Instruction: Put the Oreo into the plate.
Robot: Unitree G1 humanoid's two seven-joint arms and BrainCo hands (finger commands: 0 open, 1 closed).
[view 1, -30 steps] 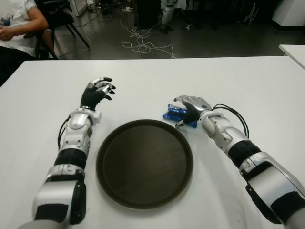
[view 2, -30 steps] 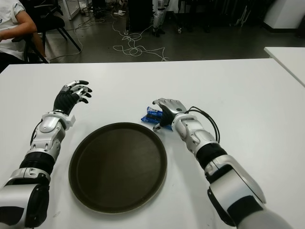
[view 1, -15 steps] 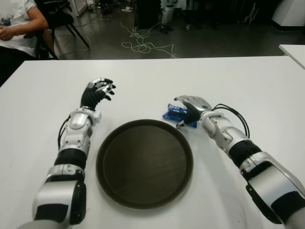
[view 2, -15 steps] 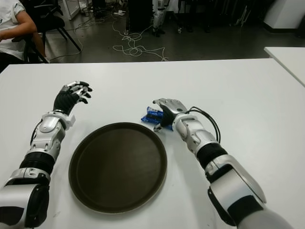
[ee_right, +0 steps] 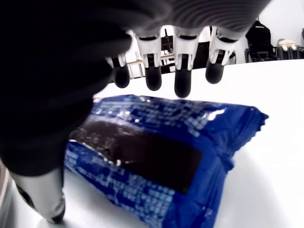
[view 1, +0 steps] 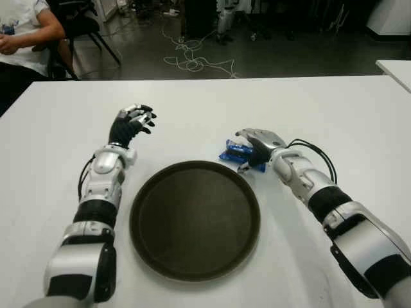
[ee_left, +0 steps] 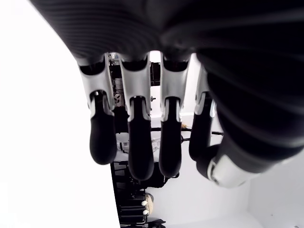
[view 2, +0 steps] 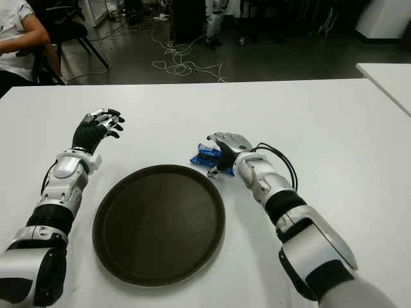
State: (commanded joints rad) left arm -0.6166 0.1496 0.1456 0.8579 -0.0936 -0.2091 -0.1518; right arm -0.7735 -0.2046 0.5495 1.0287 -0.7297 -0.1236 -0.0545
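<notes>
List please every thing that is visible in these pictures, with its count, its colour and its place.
Oreo pack: one, blue, on the table just beyond the plate's far right edge, under the right hand.
Plate: one, dark brown, round, centre of the table, nothing on it.
Table: one, white.
Cables: a tangle, white, on the floor beyond the table.
Person: one, white shirt, seated at far left.
Left hand: one, black and silver, left of the plate, holding nothing.
Right hand: one, over the Oreo pack, fingers open, not yet closed on it.
</notes>
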